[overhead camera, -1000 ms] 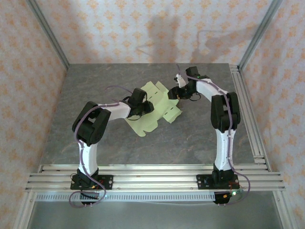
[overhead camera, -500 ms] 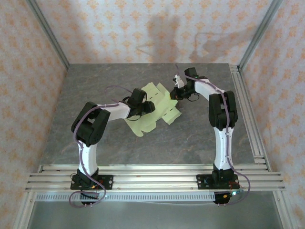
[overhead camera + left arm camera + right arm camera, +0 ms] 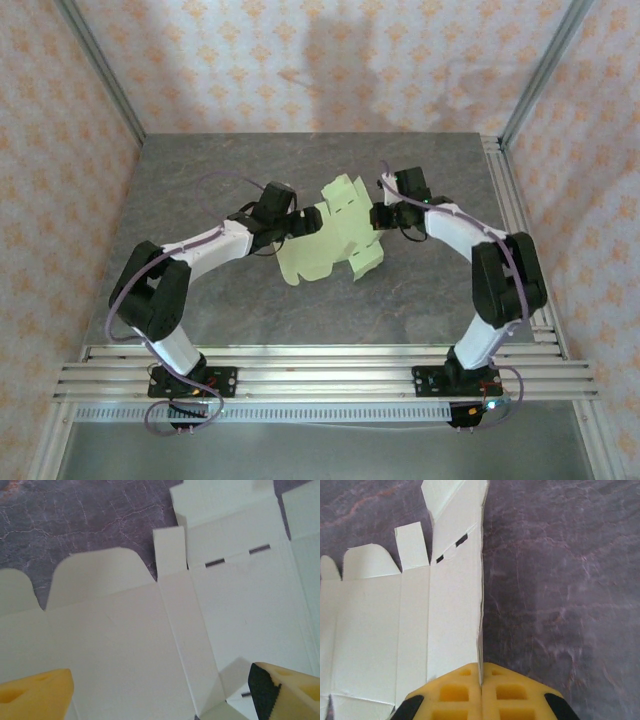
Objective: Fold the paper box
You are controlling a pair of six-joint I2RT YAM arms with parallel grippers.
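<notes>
Because thin card will not crease cleanly unless one side is anchored, the paper box (image 3: pixel 335 235), here an unfolded die-cut sheet, is shared between the two arms. The right gripper (image 3: pixel 481 677) has its yellow pads (image 3: pixel 455 692) pressed together on the sheet's right-hand edge, which runs straight ahead from the pinch line. The panels spread away to the left of those pads, and bare table (image 3: pixel 560 580) lies to their right. A grip at the very margin leaves the crease lines, and the narrow tab (image 3: pixel 411 545) ahead and to the left, free to turn.

The left gripper (image 3: pixel 160 687) has its fingers spread wide, one pad (image 3: pixel 35 692) at each lower corner of its wrist view. The card spans the gap between them and extends forward past the fingertips; nothing is clamped. Whether the pads press on the card cannot be told. Two dark slots (image 3: pixel 215 562) lie ahead and to the right of this gripper, and a rounded flap (image 3: pixel 95 572) ahead and to the left.

In the overhead view the left gripper (image 3: pixel 300 222) meets the sheet's left margin and the right gripper (image 3: pixel 381 213) its right. The sheet between them appears tilted rather than flat on the table (image 3: pixel 200 180).

Judged stage: early, with no wall yet standing. The open gripper seems placed to take or steady a panel while the closed one holds the sheet taut.
</notes>
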